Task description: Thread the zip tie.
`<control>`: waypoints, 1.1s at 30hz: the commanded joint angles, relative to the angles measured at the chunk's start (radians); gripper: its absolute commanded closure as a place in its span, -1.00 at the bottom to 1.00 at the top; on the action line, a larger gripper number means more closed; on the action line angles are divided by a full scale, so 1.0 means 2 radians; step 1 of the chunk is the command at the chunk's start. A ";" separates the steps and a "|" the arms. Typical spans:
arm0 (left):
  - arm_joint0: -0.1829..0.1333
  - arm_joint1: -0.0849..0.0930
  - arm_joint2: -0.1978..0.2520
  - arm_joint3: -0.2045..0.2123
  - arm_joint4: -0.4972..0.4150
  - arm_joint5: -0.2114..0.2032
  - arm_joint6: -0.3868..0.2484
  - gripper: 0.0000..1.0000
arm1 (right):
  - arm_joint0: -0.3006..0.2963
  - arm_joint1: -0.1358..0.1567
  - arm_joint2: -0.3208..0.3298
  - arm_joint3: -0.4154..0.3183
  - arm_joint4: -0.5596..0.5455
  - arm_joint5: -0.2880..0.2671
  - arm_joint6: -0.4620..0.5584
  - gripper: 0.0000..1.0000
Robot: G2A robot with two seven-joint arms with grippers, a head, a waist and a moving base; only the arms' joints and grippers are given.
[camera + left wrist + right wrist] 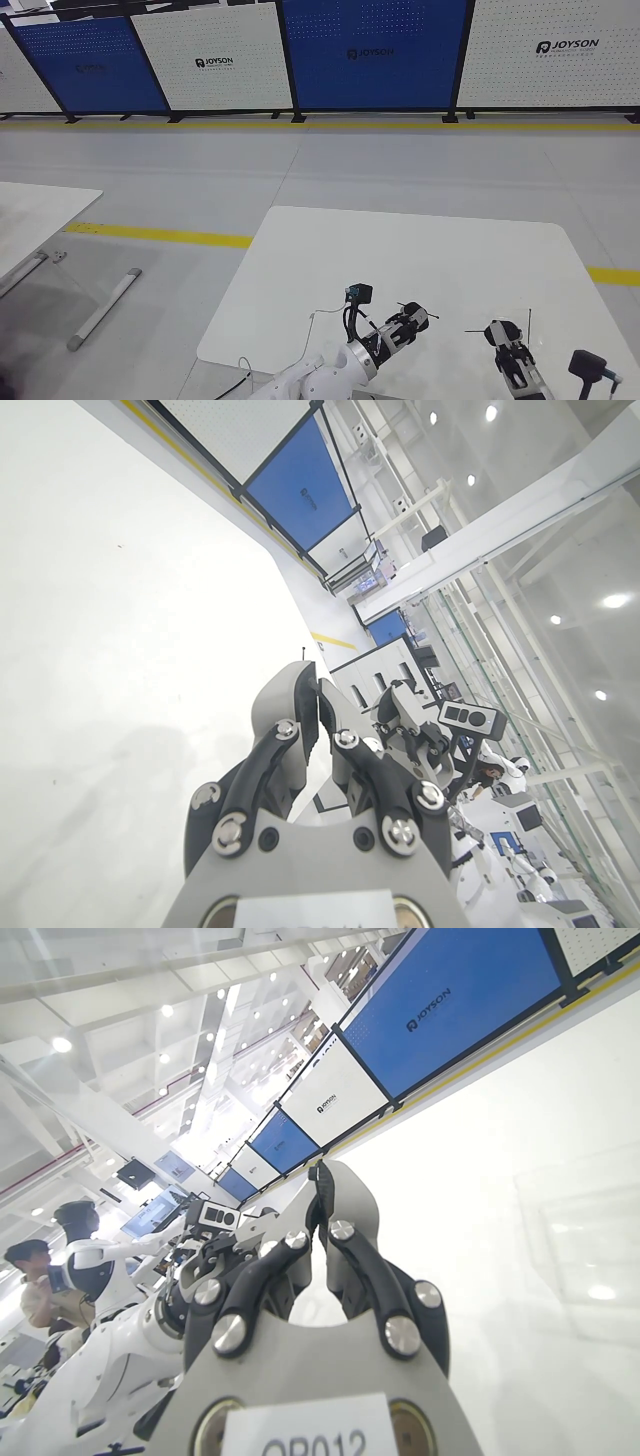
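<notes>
Left gripper (316, 695) sits above near part of white rounded-corner table (420, 250). Pads clenched on thin black plastic zip tie (304, 654); strip sticks out past fingertips. Right gripper (320, 1176) near it, not touching. Its fingers pinched together on second thin black strip (476, 331), which juts toward left gripper. Blue and white perforated panels (375, 50) stand beyond yellow floor line (160, 235).
</notes>
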 commanded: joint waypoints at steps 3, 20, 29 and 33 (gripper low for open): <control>0.000 0.000 0.000 0.000 0.000 0.000 0.000 1.00 | 0.004 -0.001 -0.001 0.002 0.001 0.006 0.000 1.00; 0.000 0.000 0.000 0.000 0.000 0.000 0.000 1.00 | 0.037 -0.016 -0.049 0.018 -0.013 0.059 -0.023 1.00; 0.000 0.006 -0.003 -0.009 0.046 -0.011 -0.031 1.00 | 0.037 -0.016 -0.049 0.018 -0.013 0.059 -0.023 1.00; 0.005 0.011 -0.014 -0.017 0.056 -0.003 -0.061 1.00 | 0.037 -0.016 -0.049 0.018 -0.013 0.059 -0.023 1.00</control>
